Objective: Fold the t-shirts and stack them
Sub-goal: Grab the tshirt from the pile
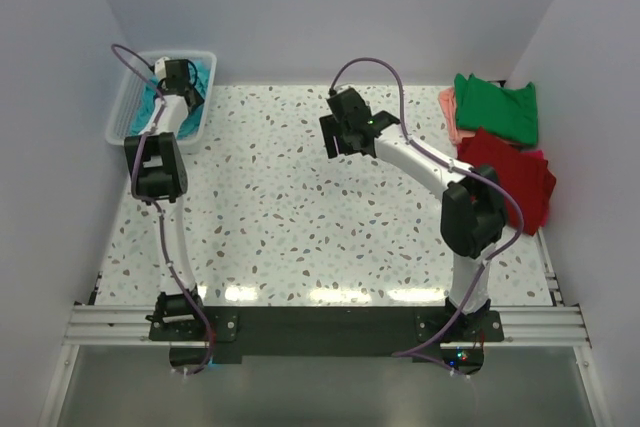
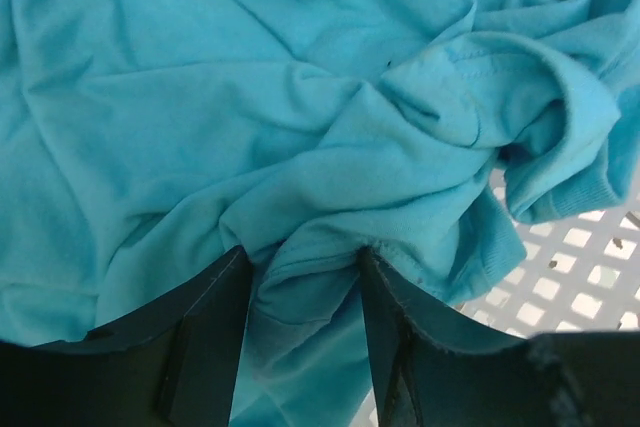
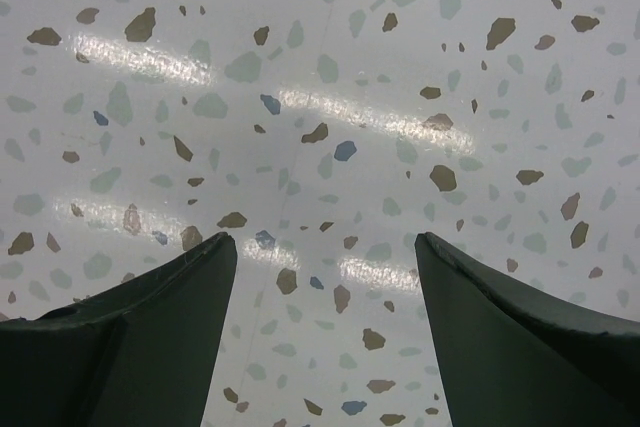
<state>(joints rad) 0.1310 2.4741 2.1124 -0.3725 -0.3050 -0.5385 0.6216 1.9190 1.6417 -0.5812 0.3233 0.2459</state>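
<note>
The turquoise t-shirt [image 2: 250, 97] lies crumpled in the white lattice basket [image 1: 125, 112] at the far left; a bit of it shows in the top view [image 1: 204, 73]. My left gripper [image 1: 178, 73] is down in the basket, and its fingers [image 2: 215, 297] are closing around a raised fold of the turquoise cloth [image 2: 300, 262]. My right gripper [image 1: 337, 139] hovers open and empty over the middle back of the table [image 3: 322, 239]. The green t-shirt [image 1: 497, 107] lies on the salmon-pink one [image 1: 450, 112] at the far right, with the red one [image 1: 512, 175] in front of them.
The basket's lattice floor [image 2: 580, 267] shows at the right of the left wrist view. The speckled tabletop [image 1: 300, 227] lies between the arms. White walls close in the left, back and right sides.
</note>
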